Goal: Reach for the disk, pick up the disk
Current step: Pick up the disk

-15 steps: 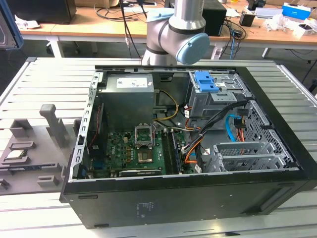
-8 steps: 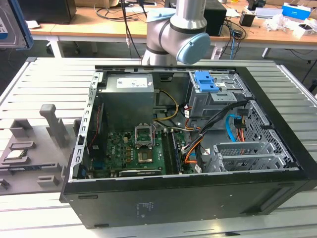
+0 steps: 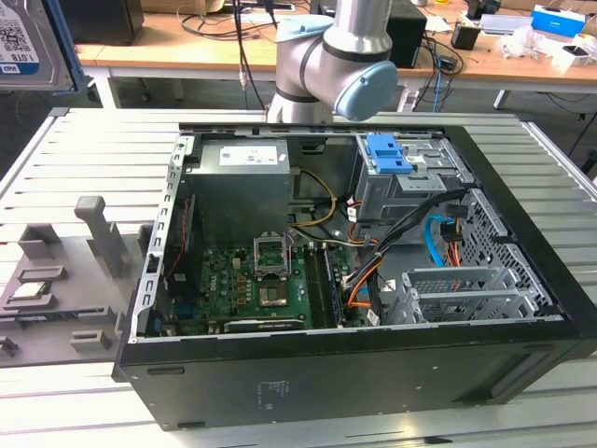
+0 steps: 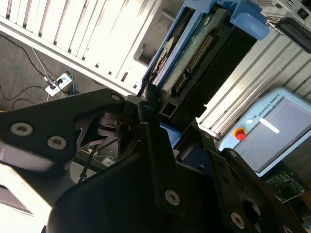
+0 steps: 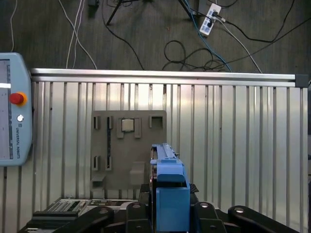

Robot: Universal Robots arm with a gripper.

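The arm bends at a grey elbow joint with a pale blue cap, its upper tube rising out of the exterior view. In the first wrist view, the black gripper has its jaws clamped on the disk.

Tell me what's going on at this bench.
The robot arm has the disk clamped between its jaws, so the pick-up looks done. The disk hangs in the air, clear of the slatted table. In the first wrist view it sits over the edge of the grey fixture tray. The open computer case stands on the same table, with nothing touching it.
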